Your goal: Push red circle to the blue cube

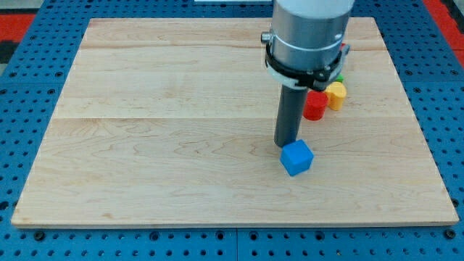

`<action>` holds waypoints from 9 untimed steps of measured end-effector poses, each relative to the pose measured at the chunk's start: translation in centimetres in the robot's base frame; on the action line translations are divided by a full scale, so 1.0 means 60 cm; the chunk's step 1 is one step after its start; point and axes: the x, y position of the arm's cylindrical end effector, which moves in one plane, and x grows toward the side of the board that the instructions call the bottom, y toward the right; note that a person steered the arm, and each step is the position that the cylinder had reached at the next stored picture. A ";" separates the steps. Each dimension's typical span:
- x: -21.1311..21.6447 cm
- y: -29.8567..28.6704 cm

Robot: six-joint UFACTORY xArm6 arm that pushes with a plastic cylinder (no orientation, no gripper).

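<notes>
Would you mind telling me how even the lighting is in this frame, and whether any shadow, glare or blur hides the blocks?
In the camera view, light is soft and even on the pale wooden board, with no glare; only faint shadows sit beside the blue cube and my tip, which is right at its upper-left; the arm body hides parts of the red cylinder block and yellow block; focus is sharp.

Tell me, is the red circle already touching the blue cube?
No. The red circle sits apart from the blue cube, nearer the view's top right, beside a yellow block.
</notes>
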 end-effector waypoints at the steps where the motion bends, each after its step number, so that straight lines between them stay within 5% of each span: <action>1: 0.028 0.017; 4: -0.051 0.171; 6: -0.169 0.092; 9: -0.142 -0.011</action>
